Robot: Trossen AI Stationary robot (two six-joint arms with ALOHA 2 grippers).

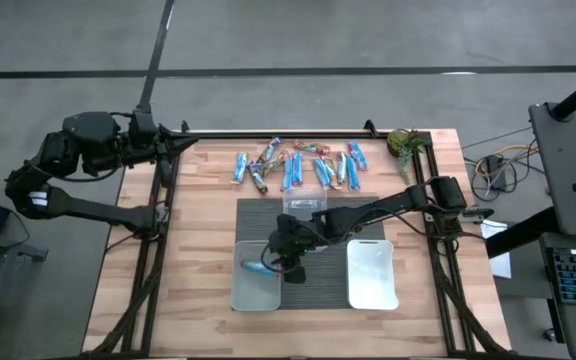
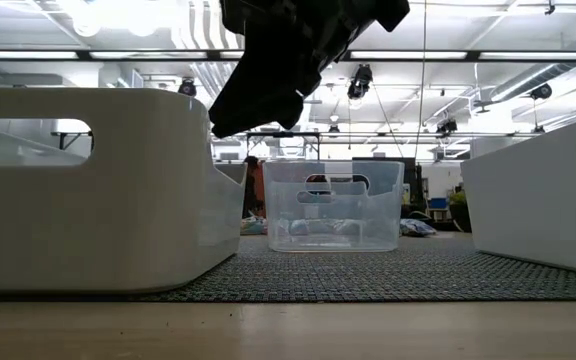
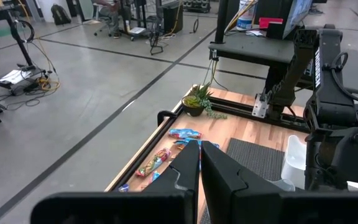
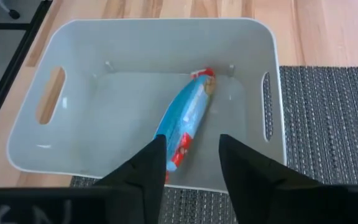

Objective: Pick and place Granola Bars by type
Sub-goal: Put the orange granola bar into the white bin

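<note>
A blue granola bar (image 4: 188,115) lies aslant on the floor of the left white tub (image 4: 154,28), also seen from above (image 1: 256,268). My right gripper (image 4: 191,146) hangs open just above that tub's near rim (image 1: 286,262). Its fingers stand apart, and the bar's near end shows beside one fingertip; I cannot tell whether they touch. Several more granola bars (image 1: 298,165), mostly blue, some orange, lie in a row near the table's far edge. My left gripper (image 3: 199,162) is shut on nothing, held high beyond the table's left edge (image 1: 93,140).
A second white tub (image 1: 372,275) stands at the right on the dark mat (image 1: 318,285). A clear tub (image 1: 305,200) stands at the mat's far edge. A small green plant (image 1: 405,143) sits at the far right corner. Bare wood lies to the left of the mat.
</note>
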